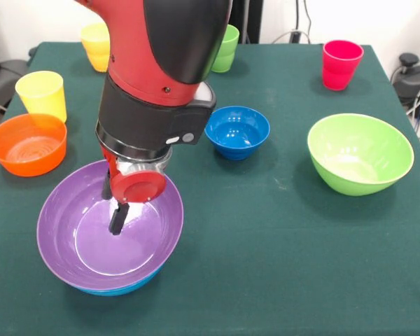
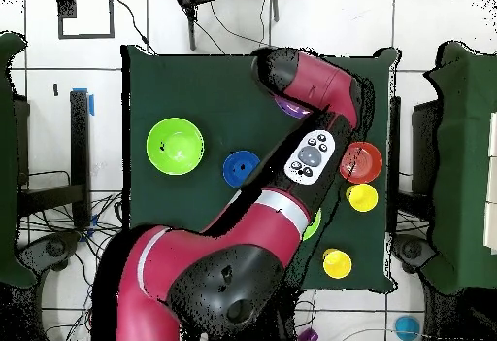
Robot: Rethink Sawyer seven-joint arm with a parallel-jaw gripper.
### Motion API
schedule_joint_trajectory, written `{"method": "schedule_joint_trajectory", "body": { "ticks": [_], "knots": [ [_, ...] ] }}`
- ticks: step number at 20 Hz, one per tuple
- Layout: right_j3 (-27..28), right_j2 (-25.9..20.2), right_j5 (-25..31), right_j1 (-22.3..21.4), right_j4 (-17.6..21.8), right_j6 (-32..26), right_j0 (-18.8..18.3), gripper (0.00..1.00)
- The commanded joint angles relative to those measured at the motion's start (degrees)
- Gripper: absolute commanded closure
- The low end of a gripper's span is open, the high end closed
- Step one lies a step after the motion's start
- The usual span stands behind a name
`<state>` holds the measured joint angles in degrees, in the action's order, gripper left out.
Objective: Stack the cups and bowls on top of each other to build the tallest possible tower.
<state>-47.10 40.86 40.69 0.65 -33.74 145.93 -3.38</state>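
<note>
Hovering inside the wide glossy purple plastic bowl [image 1: 77, 231] — nested on a large blue bowl [image 1: 115, 288] — the gripper [image 1: 117, 218] had its fingers open; the large light green bowl [image 1: 360, 153], at three o'clock, probably came next.

We see a table [image 1: 280, 238] under dark green cloth. Below the fingers [image 1: 117, 218] sits the purple bowl [image 1: 70, 238], nested in a blue bowl [image 1: 115, 288]. Around them stand the orange bowl [image 1: 28, 143], small blue bowl [image 1: 237, 131], green bowl [image 1: 360, 152] and four cups.
</note>
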Motion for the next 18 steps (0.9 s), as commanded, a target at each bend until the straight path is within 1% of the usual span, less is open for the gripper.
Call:
{"method": "schedule_joint_trajectory", "body": {
  "ticks": [1,4,6,7,8,10,11,12,13,15,18],
  "knots": [
    [6.41,-5.52,0.29,6.19,-1.33,9.44,-3.36,0.00],
    [8.70,-5.51,-0.39,8.02,-1.47,8.35,-4.37,0.00],
    [10.17,-5.09,0.18,8.89,-1.55,8.01,-4.79,0.00],
    [2.65,-7.46,-2.58,4.43,-0.40,5.87,-4.16,0.00],
    [2.65,-7.37,-2.49,4.44,-0.31,5.80,-4.18,0.00],
    [3.67,-7.09,-2.46,5.16,-0.33,5.91,-4.42,0.00],
    [3.47,-7.21,-2.24,4.53,-0.18,5.19,-4.81,0.00],
    [4.10,-7.13,-2.14,4.84,-0.18,5.00,-5.07,0.00],
    [6.75,-6.42,-1.53,6.63,-0.44,5.30,-5.76,0.00],
    [8.49,-5.81,-0.89,7.65,-0.53,5.34,-6.40,0.00],
    [8.52,-5.58,-0.48,7.43,-0.47,5.52,-6.43,0.00]
  ]
}}
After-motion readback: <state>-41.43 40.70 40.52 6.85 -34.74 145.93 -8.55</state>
